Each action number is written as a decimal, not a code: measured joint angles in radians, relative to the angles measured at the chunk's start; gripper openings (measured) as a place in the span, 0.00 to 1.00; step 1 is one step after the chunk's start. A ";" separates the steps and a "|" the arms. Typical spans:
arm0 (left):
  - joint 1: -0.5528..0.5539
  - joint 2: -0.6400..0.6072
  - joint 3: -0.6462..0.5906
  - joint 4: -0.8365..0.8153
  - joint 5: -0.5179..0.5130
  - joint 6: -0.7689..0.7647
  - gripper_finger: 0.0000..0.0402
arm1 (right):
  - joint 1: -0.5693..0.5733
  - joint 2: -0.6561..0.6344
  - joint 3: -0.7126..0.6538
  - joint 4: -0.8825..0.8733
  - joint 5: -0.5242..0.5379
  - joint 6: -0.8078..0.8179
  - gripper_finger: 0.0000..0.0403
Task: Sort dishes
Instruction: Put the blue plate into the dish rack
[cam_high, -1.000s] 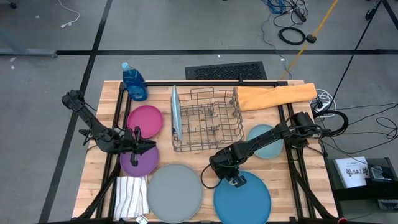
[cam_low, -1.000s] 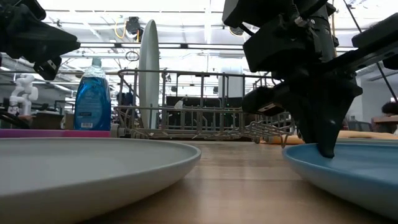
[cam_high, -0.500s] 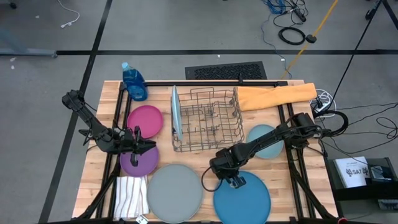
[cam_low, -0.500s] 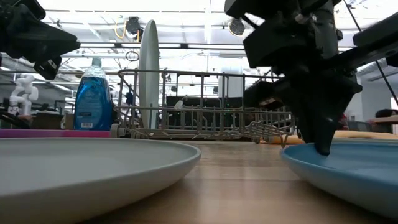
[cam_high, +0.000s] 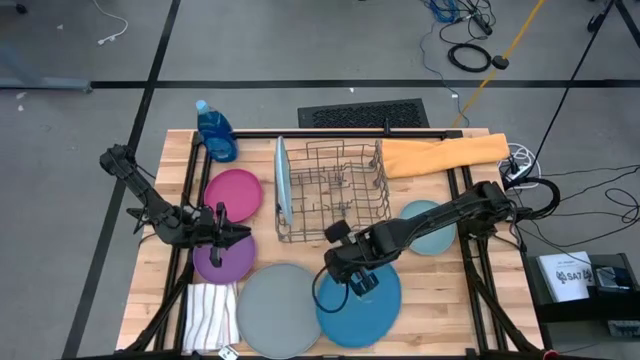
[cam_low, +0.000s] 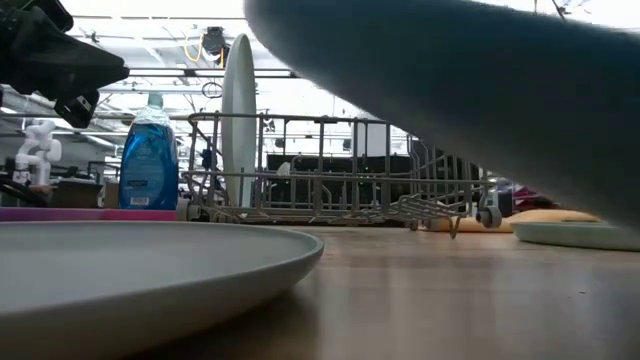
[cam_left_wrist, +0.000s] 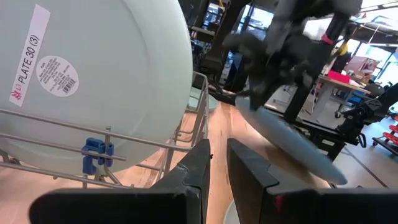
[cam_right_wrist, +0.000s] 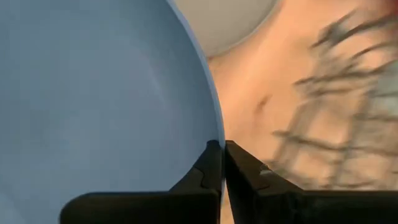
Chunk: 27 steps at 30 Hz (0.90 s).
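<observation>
My right gripper (cam_high: 349, 277) is shut on the large dark blue plate (cam_high: 362, 308), held above the table's near middle. The plate fills the upper right of the low view (cam_low: 480, 90). The grey plate (cam_high: 280, 310) lies flat beside it on the left. The light blue plate (cam_high: 281, 180) stands on edge in the wire rack. The magenta plate (cam_high: 233, 192), purple plate (cam_high: 222, 262) and pale teal plate (cam_high: 425, 225) lie flat on the table. My left gripper (cam_high: 236, 232) waits above the purple plate, its fingers a narrow gap apart and empty. My right gripper pinches the dark blue plate's rim (cam_right_wrist: 215, 138) between its two fingers, one finger above the plate and one below. The hold is on the plate's far-left edge (cam_high: 342, 270). The plate is lifted off the table and tilted, as the left wrist view (cam_left_wrist: 292, 140) shows.
The wire dish rack (cam_high: 345, 195) stands at the table's middle. A blue soap bottle (cam_high: 215, 130) is at the far left, an orange cloth (cam_high: 440, 155) at the far right, and a striped white cloth (cam_high: 210, 315) at the near left corner.
My right gripper has gone up and toward the table's left edge, still shut on the dark blue plate. The plate has risen off the table, tipped, and shifted left until its edge hangs over the grey plate's right rim.
</observation>
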 joint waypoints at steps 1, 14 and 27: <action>0.000 0.000 0.000 0.000 0.000 0.000 0.14 | 0.004 0.000 0.030 -0.014 0.023 -0.009 0.00; 0.000 0.000 0.000 0.000 0.000 0.000 0.14 | 0.061 0.000 0.405 -0.064 0.256 -0.215 0.00; 0.000 0.000 0.000 0.004 0.000 -0.001 0.14 | -0.032 -0.083 0.510 0.109 0.493 -0.534 0.00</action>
